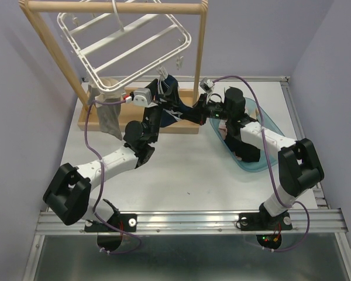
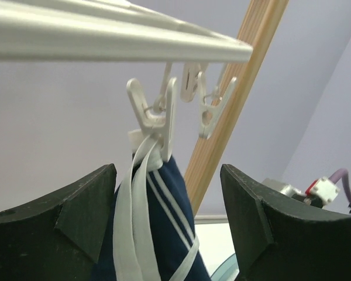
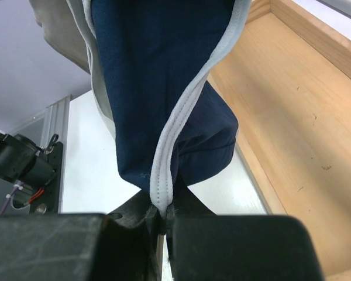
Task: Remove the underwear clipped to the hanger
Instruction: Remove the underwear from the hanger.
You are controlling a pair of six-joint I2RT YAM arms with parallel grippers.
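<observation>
At the near edge of the white tabletop (image 1: 181, 175) the two arm bases sit side by side, and both arms reach inward toward the middle of the far side. The right gripper (image 3: 162, 219) is pressed together, pinching the pale trim at the bottom of the navy underwear (image 3: 152, 88), which hangs above it in a long fold. Just beside that arm lies a teal bin (image 1: 263, 163) with something pinkish inside, mostly hidden by the arm. Higher and farther back, the left gripper (image 2: 168, 193) stands spread wide, one finger on each side of the same navy garment and touching nothing that the wrist view shows. Directly above it a white clip (image 2: 157, 114) bites the garment's white straps, with an empty clip (image 2: 213, 111) just beside. Both dangle from the white hanger (image 2: 105, 44), which tilts under the wooden rail stand (image 1: 117, 7). On the hanger's left corner a grey underwear (image 1: 108, 114) remains clipped, drooping toward the stand's base.
</observation>
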